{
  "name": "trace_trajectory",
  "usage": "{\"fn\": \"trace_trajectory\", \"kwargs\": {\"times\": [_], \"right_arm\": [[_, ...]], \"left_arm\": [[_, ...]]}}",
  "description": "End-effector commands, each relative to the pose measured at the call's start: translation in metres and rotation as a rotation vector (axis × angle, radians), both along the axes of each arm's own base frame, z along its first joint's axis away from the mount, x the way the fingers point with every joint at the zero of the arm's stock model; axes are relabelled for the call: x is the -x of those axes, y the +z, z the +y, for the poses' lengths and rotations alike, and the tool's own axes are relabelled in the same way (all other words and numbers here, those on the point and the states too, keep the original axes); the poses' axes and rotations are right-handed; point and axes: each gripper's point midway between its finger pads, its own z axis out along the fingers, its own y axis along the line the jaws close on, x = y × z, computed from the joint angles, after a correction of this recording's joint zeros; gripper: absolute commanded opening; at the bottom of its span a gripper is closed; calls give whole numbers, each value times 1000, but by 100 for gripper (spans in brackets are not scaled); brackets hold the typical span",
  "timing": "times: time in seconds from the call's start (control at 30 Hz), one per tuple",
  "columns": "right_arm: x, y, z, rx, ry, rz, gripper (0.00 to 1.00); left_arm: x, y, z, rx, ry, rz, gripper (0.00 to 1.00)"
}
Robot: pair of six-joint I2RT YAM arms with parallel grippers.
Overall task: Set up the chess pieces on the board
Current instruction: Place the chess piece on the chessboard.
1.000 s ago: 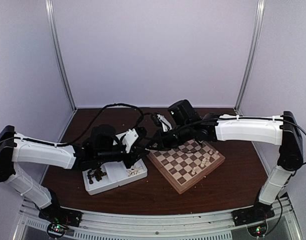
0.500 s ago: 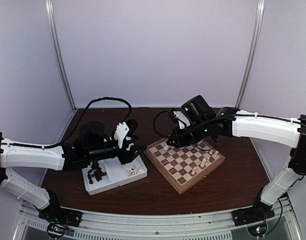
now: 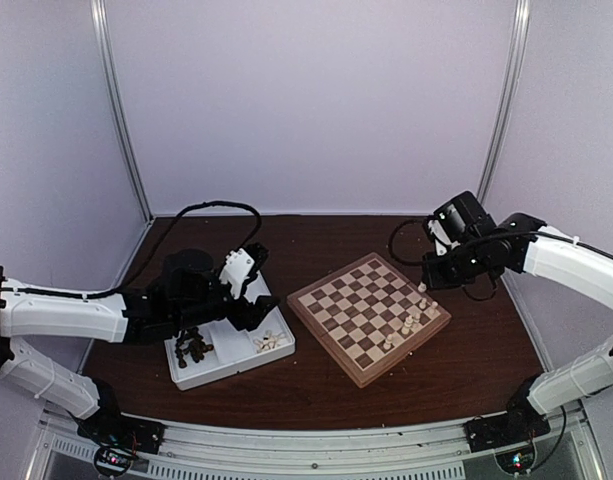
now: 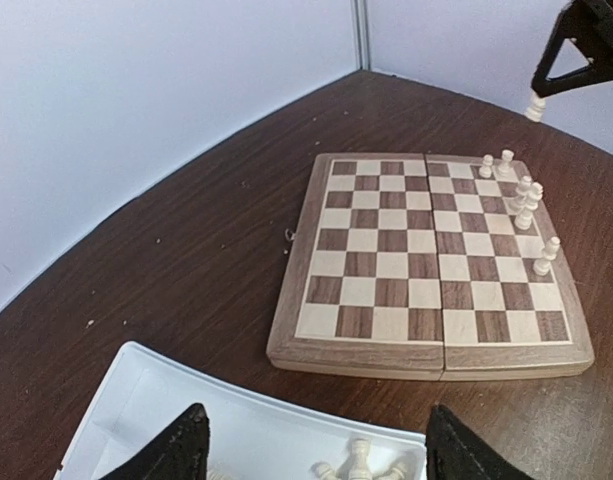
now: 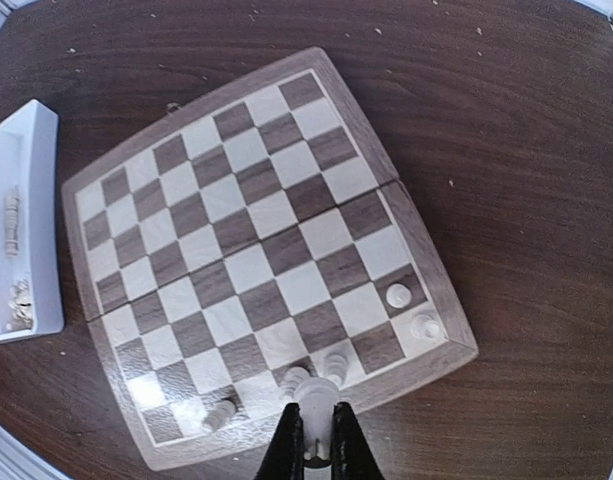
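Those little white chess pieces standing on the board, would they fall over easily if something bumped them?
Probably. The white pieces look tall and slim on narrow bases, so a bump would likely tip them. Being round, a fallen one may roll. They seem light and stiff: the right gripper holds one by its fingertips alone.

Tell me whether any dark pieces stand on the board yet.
No: only cream-white pieces stand on the board; the dark pieces lie in the tray.
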Motion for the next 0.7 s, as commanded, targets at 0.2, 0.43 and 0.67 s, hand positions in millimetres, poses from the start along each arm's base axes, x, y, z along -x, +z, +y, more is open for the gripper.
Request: {"fn": "trace_trajectory", "kwargs": {"times": [0.2, 0.43, 0.67], "right_arm": [[1, -36, -32, 107, -82, 35, 0], [-7, -59, -31, 110, -90, 67, 0], [-13, -77, -29, 101, -93, 91, 0]], "left_arm": [[-24, 4, 16, -8, 137, 75, 78], [-22, 3, 18, -20, 127, 83, 79], [-23, -1, 17, -39, 127, 95, 79]]}}
